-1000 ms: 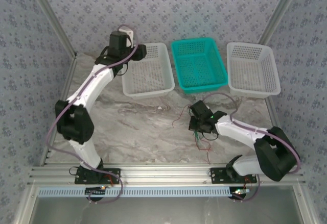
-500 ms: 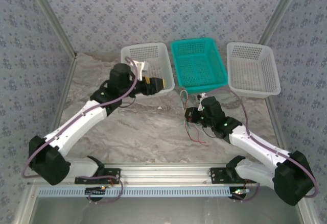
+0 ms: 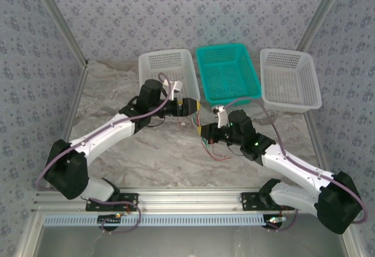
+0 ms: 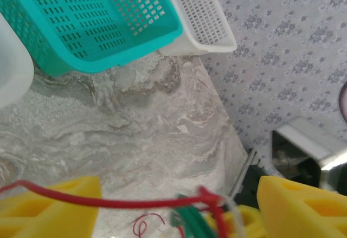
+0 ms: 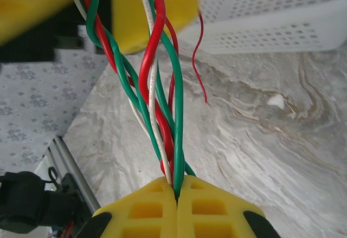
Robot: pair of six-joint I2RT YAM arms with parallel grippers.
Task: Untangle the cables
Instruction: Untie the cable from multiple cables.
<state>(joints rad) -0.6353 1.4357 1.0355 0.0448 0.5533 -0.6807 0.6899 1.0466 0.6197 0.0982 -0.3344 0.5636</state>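
Observation:
The cables (image 5: 162,86) are a twisted bundle of red, green and white wires. My right gripper (image 5: 176,186) is shut on one end of the bundle and holds it above the table, near the centre (image 3: 205,132). Loose red and green ends hang to the marble (image 3: 218,151). My left gripper (image 3: 193,107) has reached in from the left and stands open around the bundle's upper part. In the left wrist view a red cable (image 4: 108,200) runs across between its yellow fingers (image 4: 51,208), with green strands (image 4: 191,223) beside it. Those fingers (image 5: 154,10) flank the wires in the right wrist view.
Three baskets stand along the back: a white one (image 3: 167,81) on the left, a teal one (image 3: 227,75) in the middle, a white one (image 3: 290,78) on the right. The left gripper is just in front of the gap between the left white and teal baskets.
The left arm has swung down from the left white basket to the right gripper. The right gripper has lifted the bundle and carried it up and to the left.

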